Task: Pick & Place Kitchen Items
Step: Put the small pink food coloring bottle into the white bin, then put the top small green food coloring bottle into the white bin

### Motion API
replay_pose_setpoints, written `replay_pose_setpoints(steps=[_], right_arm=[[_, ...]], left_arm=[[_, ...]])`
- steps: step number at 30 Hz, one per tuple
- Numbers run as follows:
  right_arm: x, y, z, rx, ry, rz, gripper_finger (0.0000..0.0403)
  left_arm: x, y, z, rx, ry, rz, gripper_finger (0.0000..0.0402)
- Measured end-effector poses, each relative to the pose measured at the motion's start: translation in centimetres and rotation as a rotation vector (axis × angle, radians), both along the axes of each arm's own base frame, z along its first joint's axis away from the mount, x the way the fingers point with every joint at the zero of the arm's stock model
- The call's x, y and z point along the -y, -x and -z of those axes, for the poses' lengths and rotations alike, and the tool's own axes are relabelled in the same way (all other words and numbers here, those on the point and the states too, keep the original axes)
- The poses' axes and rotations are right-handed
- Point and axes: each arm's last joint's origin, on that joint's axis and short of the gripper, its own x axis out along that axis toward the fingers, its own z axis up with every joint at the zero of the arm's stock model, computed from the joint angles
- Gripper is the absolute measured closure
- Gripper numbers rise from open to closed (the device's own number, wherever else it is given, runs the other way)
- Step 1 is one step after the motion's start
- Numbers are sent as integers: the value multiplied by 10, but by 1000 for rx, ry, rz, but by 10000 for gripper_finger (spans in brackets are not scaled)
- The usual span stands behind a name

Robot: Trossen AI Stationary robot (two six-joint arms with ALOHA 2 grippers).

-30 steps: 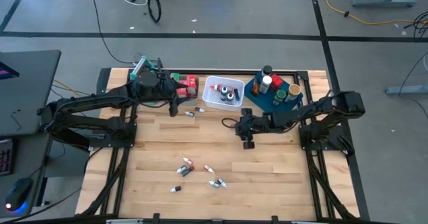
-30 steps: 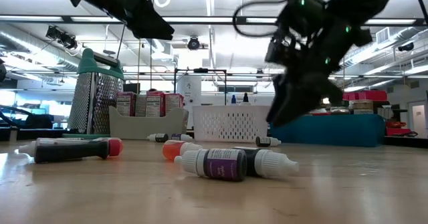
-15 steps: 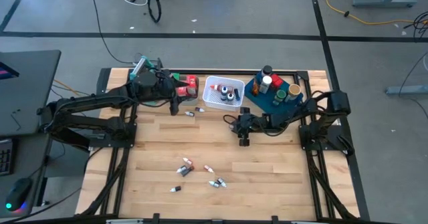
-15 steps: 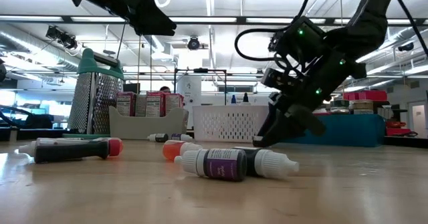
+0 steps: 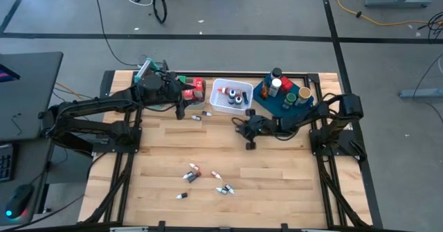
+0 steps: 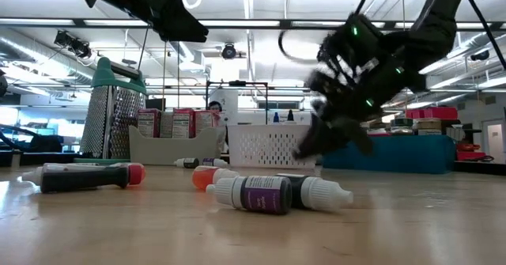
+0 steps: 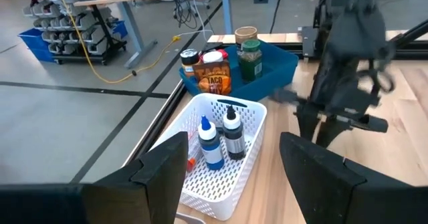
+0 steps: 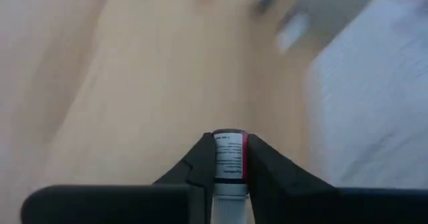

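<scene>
Two arms up — the right gripper [image 8: 229,158] sits low over the table [image 5: 291,176], just in front of the white mesh basket [image 5: 220,104], fingers clamped on a small bottle [image 8: 229,162] with a white label and red trim. Left gripper [image 7: 231,167] hangs spread apart and empty near the cartons [image 5: 196,86]. More little bottles [image 5: 191,174] lie scattered near the front edge — a purple-labelled one [image 6: 261,194] closest to the low camera.

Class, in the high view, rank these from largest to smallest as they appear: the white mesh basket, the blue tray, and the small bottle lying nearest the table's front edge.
1. Blue tray: largest.
2. White mesh basket: next.
3. Small bottle: clearly smallest.
</scene>
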Motion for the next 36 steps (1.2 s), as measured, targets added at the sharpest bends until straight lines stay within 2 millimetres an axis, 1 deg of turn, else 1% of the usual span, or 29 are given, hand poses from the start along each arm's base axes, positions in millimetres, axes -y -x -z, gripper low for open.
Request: replay_pose_setpoints(steps=[3, 6, 8, 10, 13, 15, 18, 22, 25, 28, 36], right_arm=[[4, -15, -25, 138, 144, 53, 338], [9, -26, -46, 207, 314, 137, 319], [14, -34, -62, 268, 397, 205, 312], [22, -39, -73, 285, 440, 265, 311], [41, -39, -79, 287, 445, 402, 316], [55, -37, -81, 312, 422, 497, 319], [74, -32, -80, 388, 288, 603, 318], [98, -25, -73, 416, 72, 632, 309], [110, -19, -67, 396, -47, 637, 301], [117, -16, -66, 406, -100, 660, 290], [120, -14, -65, 381, -65, 648, 236]], left_arm=[[0, 0, 0, -1, 0, 0, 158], [0, 0, 0, -3, 1, 0, 158], [0, 0, 1, -7, 2, 0, 158], [0, 0, 2, -16, 6, 0, 158], [0, 1, 3, -29, 10, 0, 158], [0, 1, 3, -33, 12, 0, 158], [1, 1, 5, -47, 17, 0, 158], [1, 2, 6, -57, 20, 0, 158], [1, 2, 6, -60, 21, 0, 158], [1, 2, 6, -64, 23, 0, 158], [1, 2, 6, -63, 22, 0, 158]])
